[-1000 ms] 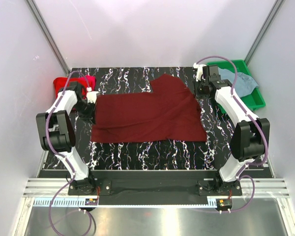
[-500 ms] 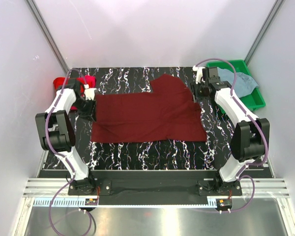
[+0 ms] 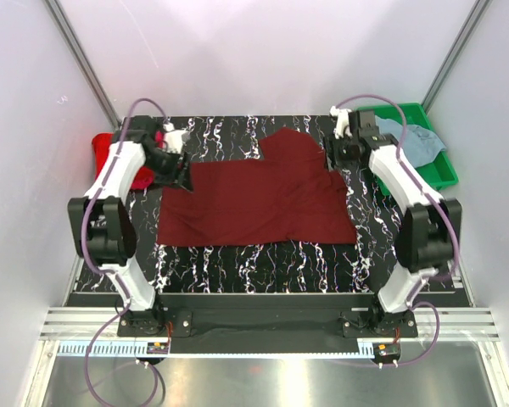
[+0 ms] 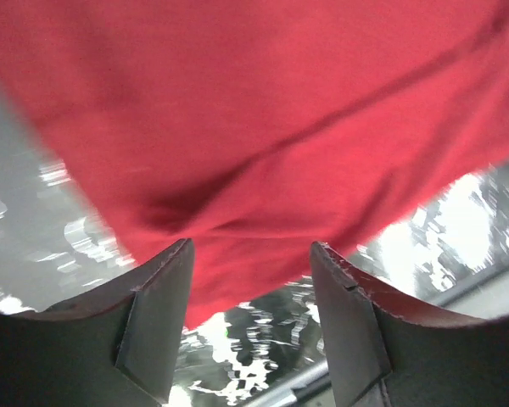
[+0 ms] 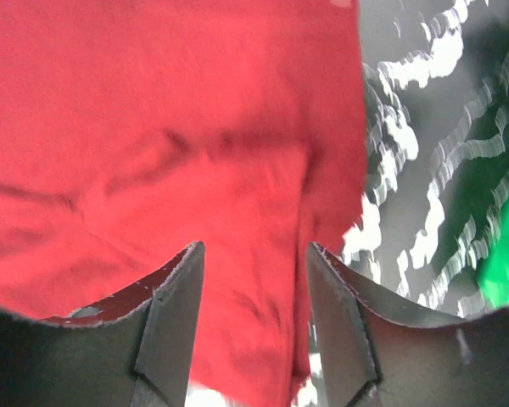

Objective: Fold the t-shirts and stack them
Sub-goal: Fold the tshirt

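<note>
Dark maroon t-shirt [image 3: 254, 199] spread flat mid-table. I see my left gripper [image 4: 250, 248] over its far-left corner and my right gripper [image 5: 254, 248] over its far-right edge, both with jaws parted and gripping nothing. Bright red t-shirt [image 3: 103, 148] far left; grey-blue t-shirt [image 3: 417, 140] in green tray [image 3: 439, 174].

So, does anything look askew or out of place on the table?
The dark maroon t-shirt lies unevenly: a flap juts toward the far edge on its right side, though its near edge is almost straight. Nothing looks spilled or damaged.
</note>
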Motion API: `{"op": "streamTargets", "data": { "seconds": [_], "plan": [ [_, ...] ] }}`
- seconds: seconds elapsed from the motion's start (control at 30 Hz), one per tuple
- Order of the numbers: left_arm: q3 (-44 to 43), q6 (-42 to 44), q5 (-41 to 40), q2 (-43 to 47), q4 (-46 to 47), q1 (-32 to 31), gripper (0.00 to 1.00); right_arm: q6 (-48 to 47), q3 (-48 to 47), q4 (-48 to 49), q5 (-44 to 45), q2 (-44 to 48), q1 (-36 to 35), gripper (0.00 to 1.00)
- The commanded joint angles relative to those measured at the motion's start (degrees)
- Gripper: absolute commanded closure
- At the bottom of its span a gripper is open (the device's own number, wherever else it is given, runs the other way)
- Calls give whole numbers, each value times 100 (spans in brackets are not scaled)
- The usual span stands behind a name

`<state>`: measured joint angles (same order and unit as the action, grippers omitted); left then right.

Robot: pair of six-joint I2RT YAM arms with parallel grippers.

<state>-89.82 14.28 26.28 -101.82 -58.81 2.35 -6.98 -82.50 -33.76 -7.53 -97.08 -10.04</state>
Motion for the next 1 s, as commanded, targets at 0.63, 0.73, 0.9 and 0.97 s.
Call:
{"op": "streamTargets", "data": {
  "seconds": [0.63,0.73,0.9,0.97],
  "plan": [
    [307,-154,-923,-426,-158,81,2,-5,-3677,-1379,-1866,-3186,-507,44],
    [237,-154,-1099,-426,-96,301,7,-188,-3501,-1537,-2016,-3116,-708,47],
    [131,-92,-959,-620,-105,424,6,-594,-3431,-1933,-1778,-3115,-1043,49],
    [149,-119,-757,-620,-96,416,1,-567,-3352,-1924,-1743,-3133,-1052,51]
  ]
}}
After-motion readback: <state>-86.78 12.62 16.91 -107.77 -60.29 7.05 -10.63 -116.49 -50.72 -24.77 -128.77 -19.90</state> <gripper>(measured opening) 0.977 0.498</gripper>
